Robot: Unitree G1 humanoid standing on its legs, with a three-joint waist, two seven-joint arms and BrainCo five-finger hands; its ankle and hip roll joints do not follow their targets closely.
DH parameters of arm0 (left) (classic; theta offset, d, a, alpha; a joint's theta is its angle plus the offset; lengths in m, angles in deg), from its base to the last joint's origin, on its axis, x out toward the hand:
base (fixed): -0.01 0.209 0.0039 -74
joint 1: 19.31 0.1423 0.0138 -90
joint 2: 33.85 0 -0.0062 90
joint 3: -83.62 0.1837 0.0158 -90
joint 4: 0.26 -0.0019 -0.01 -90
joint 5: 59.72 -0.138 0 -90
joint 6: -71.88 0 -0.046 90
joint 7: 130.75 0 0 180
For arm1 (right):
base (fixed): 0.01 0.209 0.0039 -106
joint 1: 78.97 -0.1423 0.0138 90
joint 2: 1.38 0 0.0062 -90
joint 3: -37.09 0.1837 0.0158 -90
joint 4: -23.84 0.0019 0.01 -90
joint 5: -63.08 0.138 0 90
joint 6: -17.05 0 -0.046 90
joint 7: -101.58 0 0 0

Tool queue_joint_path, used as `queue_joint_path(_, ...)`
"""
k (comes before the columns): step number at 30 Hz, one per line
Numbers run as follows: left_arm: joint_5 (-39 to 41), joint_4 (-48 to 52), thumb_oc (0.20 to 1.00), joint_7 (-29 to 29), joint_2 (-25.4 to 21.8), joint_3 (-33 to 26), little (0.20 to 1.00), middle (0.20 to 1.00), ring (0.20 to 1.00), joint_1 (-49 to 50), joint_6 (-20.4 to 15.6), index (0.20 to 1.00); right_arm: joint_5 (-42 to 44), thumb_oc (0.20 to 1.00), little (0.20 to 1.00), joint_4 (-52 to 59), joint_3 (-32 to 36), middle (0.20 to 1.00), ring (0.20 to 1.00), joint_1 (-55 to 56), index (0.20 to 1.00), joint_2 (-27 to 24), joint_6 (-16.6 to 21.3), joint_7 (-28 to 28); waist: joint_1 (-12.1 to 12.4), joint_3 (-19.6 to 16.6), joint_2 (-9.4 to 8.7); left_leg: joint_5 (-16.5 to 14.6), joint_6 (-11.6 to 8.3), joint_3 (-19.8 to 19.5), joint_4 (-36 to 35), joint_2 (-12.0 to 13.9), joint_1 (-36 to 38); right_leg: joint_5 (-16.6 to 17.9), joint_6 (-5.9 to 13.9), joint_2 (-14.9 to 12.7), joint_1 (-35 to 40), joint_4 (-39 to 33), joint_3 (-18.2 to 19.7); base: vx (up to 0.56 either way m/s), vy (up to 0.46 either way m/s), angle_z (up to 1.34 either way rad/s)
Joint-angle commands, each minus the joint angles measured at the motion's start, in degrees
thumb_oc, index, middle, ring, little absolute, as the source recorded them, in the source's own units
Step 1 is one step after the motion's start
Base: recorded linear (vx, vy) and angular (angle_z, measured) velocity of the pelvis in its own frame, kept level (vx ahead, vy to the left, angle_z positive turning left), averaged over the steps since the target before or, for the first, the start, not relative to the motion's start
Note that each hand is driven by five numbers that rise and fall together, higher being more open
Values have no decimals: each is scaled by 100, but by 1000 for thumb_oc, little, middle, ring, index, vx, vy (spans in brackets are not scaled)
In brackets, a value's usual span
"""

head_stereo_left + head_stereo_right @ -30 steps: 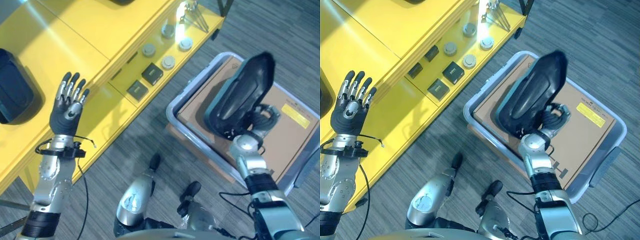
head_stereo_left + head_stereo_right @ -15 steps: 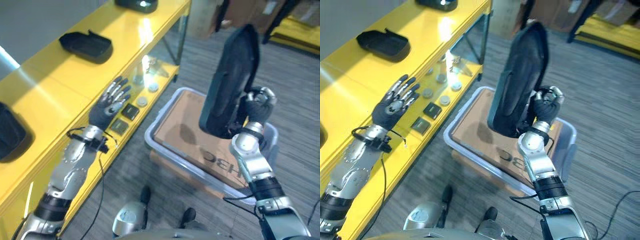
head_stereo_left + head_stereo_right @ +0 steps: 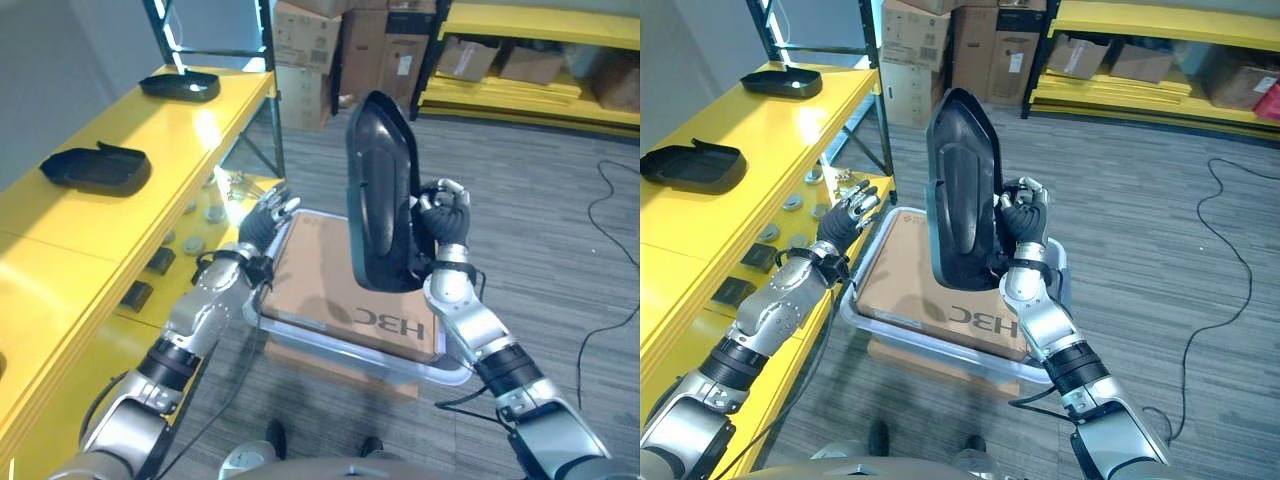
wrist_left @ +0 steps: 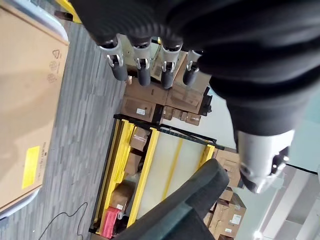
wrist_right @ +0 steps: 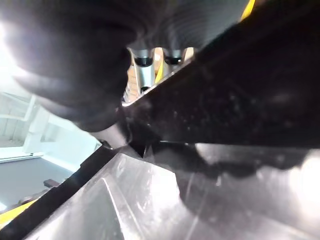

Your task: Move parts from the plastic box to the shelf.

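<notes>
A large black moulded part [image 3: 378, 190] stands upright above the grey plastic box [image 3: 262, 312], and my right hand [image 3: 441, 215] is shut on its edge, fingers curled round it. The same black part [image 5: 235, 100] lies against the fingers in the right wrist view. The box holds a flat brown cardboard sheet [image 3: 330, 290]. My left hand [image 3: 262, 222] hovers open over the box's left rim, fingers straight, holding nothing. The yellow shelf [image 3: 90, 240] runs along the left, with two black parts [image 3: 96, 168] on its top level.
Small round and square parts [image 3: 770, 232] lie on the shelf's lower level. Stacked cardboard boxes [image 3: 330, 50] and another yellow rack [image 3: 520, 60] stand at the back. A black cable [image 3: 1230, 250] loops on the grey floor to the right.
The camera has tilted up, showing the room. My right hand has turned the black part more upright. My left hand has moved from the shelf edge to the box's left rim.
</notes>
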Motion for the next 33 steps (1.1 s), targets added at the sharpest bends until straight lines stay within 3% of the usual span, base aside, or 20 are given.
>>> queue_joint_path(1, -278, -397, 1000, 88, 126, 206, 1000, 1000, 1000, -533, -169, 1000, 66, 200, 200, 208, 246, 200, 200, -399, 200, 4, 341, -35, 164, -404, -82, -374, -99, 163, 284, 207, 0, -235, 307, -82, -199, 229, -3, 15, -26, -9)
queue_joint_path(6, -439, -269, 1000, 411, 230, 341, 1000, 1000, 1000, -584, -211, 1000, 79, 200, 200, 165, 316, 200, 200, -353, 200, 27, 258, 9, 95, -435, -92, -390, -87, 204, 255, 221, 57, -238, 307, -67, -192, 218, 36, 15, -14, -9)
queue_joint_path(23, -142, 267, 1000, 978, 681, 1130, 1000, 1000, 1000, -796, 226, 1000, 88, 200, 200, -162, 70, 200, 200, -592, 200, 320, 224, 189, -43, -527, -99, -432, -41, 254, 225, 193, 133, -249, 323, -59, -218, 265, 126, 2, 0, -1)
queue_joint_path(33, -525, 183, 1000, 1149, 749, 1459, 1000, 1000, 1000, -777, 87, 1000, 88, 200, 200, -187, -107, 200, 200, -713, 200, 396, 135, 215, -73, -577, -102, -451, -22, 272, 210, 184, 161, -271, 331, -62, -230, 293, 162, 0, 0, 0)
